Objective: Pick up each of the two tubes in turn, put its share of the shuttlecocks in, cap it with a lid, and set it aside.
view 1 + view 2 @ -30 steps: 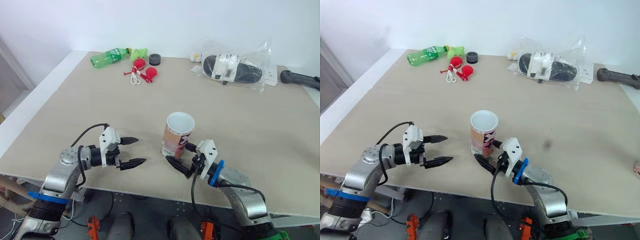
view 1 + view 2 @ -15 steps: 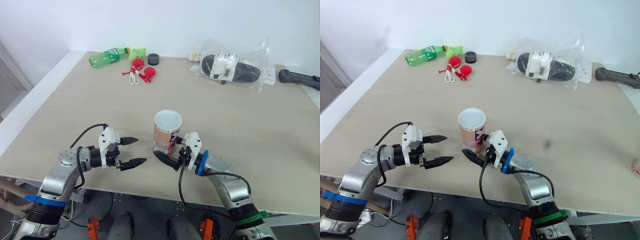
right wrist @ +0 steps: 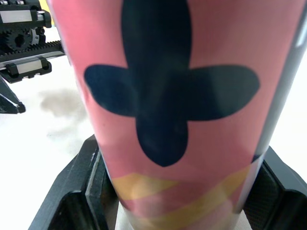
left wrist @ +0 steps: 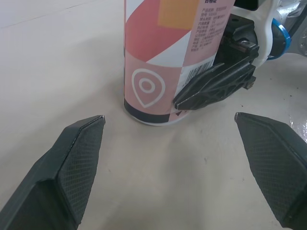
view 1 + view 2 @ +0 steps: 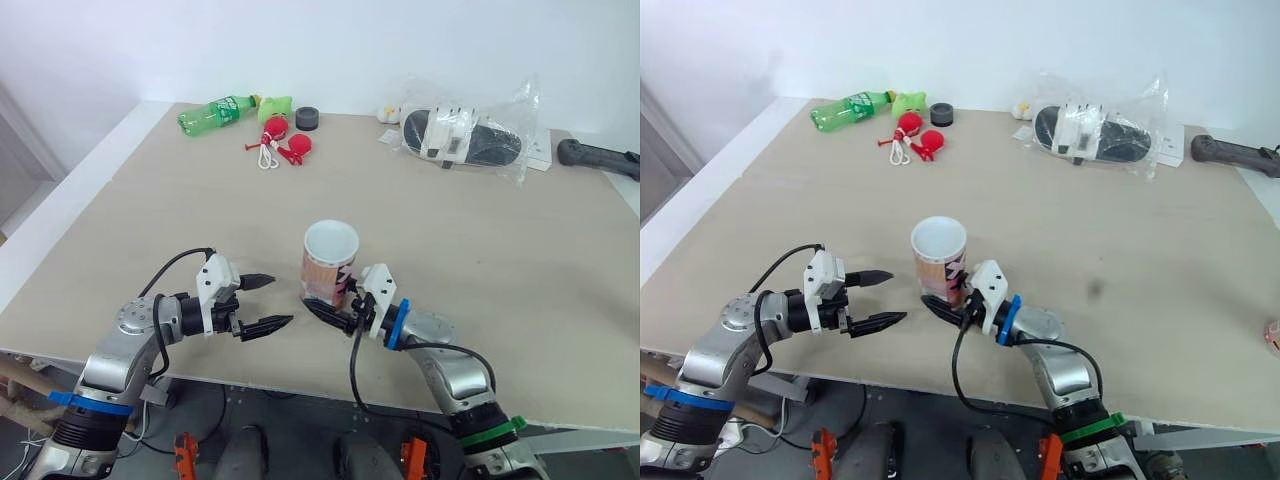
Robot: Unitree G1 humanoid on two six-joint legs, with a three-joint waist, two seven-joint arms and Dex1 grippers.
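Right wrist view: right end effector (image 5: 328,302) pinches the tall pink cardboard tube (image 5: 330,262) near its base; top-heavy, it could topple toward nine o'clock.

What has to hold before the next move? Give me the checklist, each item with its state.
1. Right pincer grips the tube, fingers on both sides low down: ok.
2. Tube upright, mouth open: ok.
3. Left pincer open and apart from the tube: ok.
4. Tube lifted off the table: not ok, its base rests there in the left wrist view.
5. Shuttlecocks within reach: cannot tell.
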